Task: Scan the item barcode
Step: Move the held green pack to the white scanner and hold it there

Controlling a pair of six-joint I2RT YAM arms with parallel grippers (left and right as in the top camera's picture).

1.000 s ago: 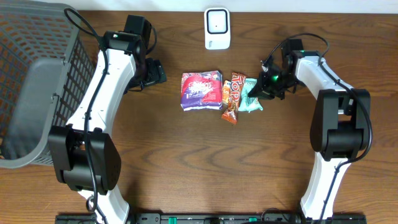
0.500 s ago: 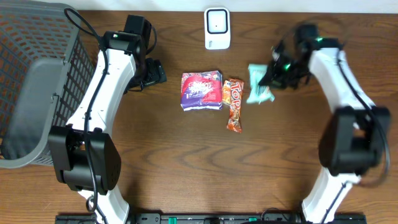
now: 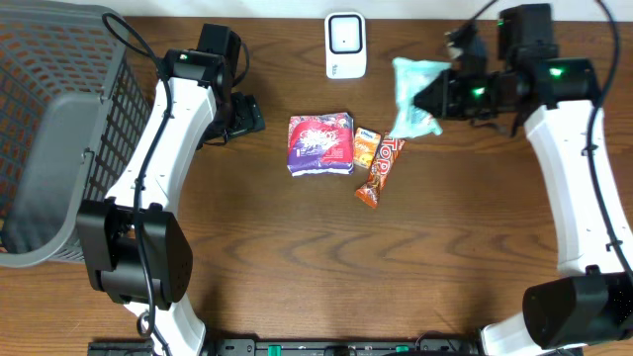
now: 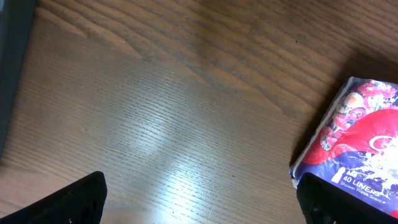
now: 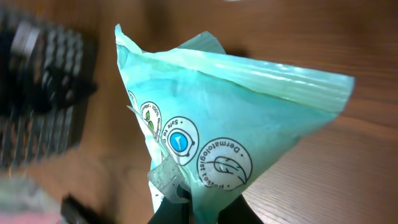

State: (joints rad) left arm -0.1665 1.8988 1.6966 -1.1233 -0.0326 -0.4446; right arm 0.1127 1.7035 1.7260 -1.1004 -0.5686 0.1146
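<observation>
- While the right gripper [image 3: 436, 99] is pinched tight on one edge of a mint-green plastic packet [image 3: 415, 97], the left gripper [image 3: 247, 117] stands with its fingers [image 4: 74, 200] spread wide and nothing between them.
- Seen from the right wrist, the mint-green plastic packet [image 5: 230, 149] fans out from the closed fingertips, showing round printed badges, one of which reads "Dermatologist".
- From overhead, the packet is near the table's back edge, just to the right of a white rectangular scanner [image 3: 345, 44] and apart from it.
- No barcode can be made out on the side of the packet that faces the cameras.
- On the brown wooden table [image 3: 297, 267], a purple-and-red soft pack [image 3: 319, 143] lies at the centre, with a small orange sachet [image 3: 365, 148] touching its right edge.
- An orange snack bar wrapper [image 3: 381, 170] lies tilted just right of the sachet, its upper end near the packet's lower corner.
- The left gripper is to the left of the purple-and-red soft pack [image 4: 360, 143], which fills the right edge of the left wrist view; the two do not touch.
- A grey wire-mesh basket [image 3: 59, 129] stands at the far left of the table.
</observation>
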